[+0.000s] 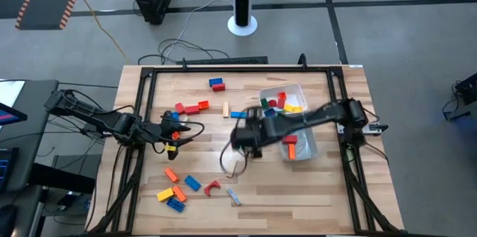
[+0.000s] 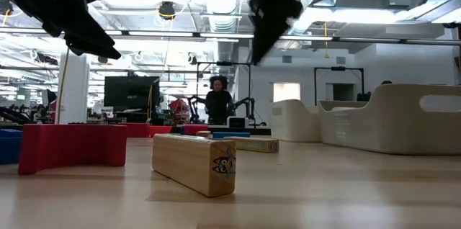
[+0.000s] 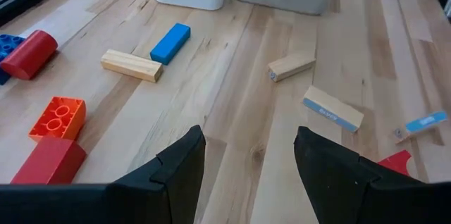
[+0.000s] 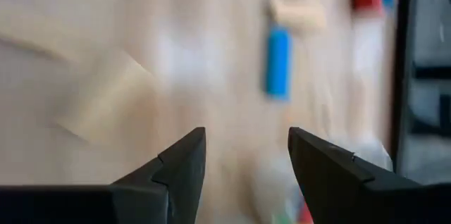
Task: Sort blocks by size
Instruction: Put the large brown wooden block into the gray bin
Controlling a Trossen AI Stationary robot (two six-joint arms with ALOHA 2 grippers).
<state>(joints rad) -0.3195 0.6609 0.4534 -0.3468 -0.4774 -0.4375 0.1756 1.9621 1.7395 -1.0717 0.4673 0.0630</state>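
Blocks lie scattered on the wooden table (image 1: 313, 192). Red and orange ones (image 1: 190, 108) are at the far left, and a blue-and-red pair (image 1: 216, 83) lies farther back. An orange, yellow and blue group (image 1: 171, 194) is near the front. A blue bar (image 3: 170, 42), a tan bar (image 3: 131, 65) and two more tan blocks (image 3: 290, 65) lie mid-table. My left gripper (image 3: 246, 160) is open and empty above the table's left part (image 1: 175, 131). My right gripper (image 4: 246, 157) is open and empty above mid-table (image 1: 242, 138), over a tan block (image 4: 106, 94) and a blue bar (image 4: 278, 62).
A clear tub (image 1: 283, 99) and a white tub (image 1: 298, 147), both holding blocks, stand at the right under my right arm. A red arch block (image 2: 72, 153) and a labelled tan block (image 2: 194, 160) lie near the front edge. A black frame (image 1: 141, 80) borders the table.
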